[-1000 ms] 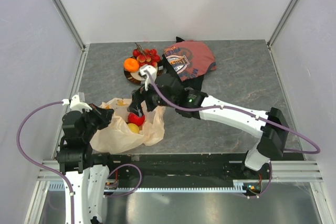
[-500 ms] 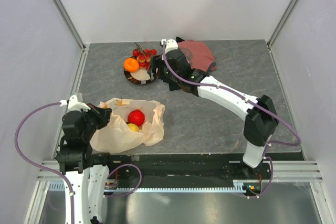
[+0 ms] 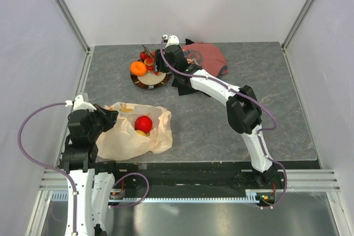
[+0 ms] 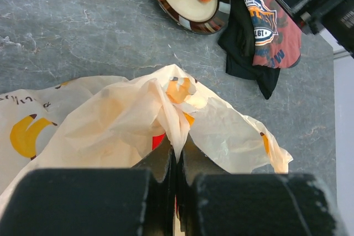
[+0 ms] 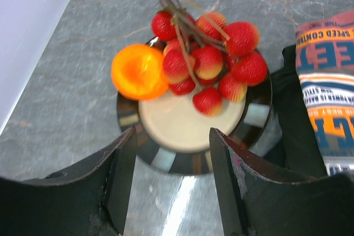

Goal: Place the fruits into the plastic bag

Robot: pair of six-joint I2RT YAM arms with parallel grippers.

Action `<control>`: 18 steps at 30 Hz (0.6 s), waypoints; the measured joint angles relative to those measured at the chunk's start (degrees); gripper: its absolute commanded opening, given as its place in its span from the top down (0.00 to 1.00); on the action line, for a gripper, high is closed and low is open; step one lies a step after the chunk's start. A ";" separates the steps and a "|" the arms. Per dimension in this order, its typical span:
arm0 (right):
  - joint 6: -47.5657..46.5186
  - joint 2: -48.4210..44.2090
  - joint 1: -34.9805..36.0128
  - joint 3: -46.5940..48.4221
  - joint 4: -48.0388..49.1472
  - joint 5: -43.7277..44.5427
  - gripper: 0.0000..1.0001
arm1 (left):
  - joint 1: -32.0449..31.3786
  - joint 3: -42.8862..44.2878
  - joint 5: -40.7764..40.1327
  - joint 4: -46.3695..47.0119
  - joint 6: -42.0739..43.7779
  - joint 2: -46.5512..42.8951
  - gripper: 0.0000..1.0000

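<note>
Right gripper, jaws apart, just before the berries

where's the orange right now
In the top view the orange sits far back, left of centre, on the left rim of the dark plate, with the red berries just to its right.

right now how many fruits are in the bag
2: a red apple in the open plastic bag, and a yellow fruit beside it on the near side. Folds may hide more.
</note>
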 measured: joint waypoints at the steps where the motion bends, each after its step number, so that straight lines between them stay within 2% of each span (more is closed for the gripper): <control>1: 0.00 1.53 -0.39 1.27 0.72 -0.24 0.39 | 0.00 -0.48 0.22 0.79 -0.02 0.26 0.99; 11: 2.69 16.63 -4.70 10.38 10.93 -5.01 0.44 | 0.00 -5.09 1.11 4.35 -0.13 3.58 0.98; 18: 6.54 21.00 -6.25 14.03 15.32 -8.46 0.45 | 0.02 -5.53 1.14 7.50 -0.09 10.56 0.98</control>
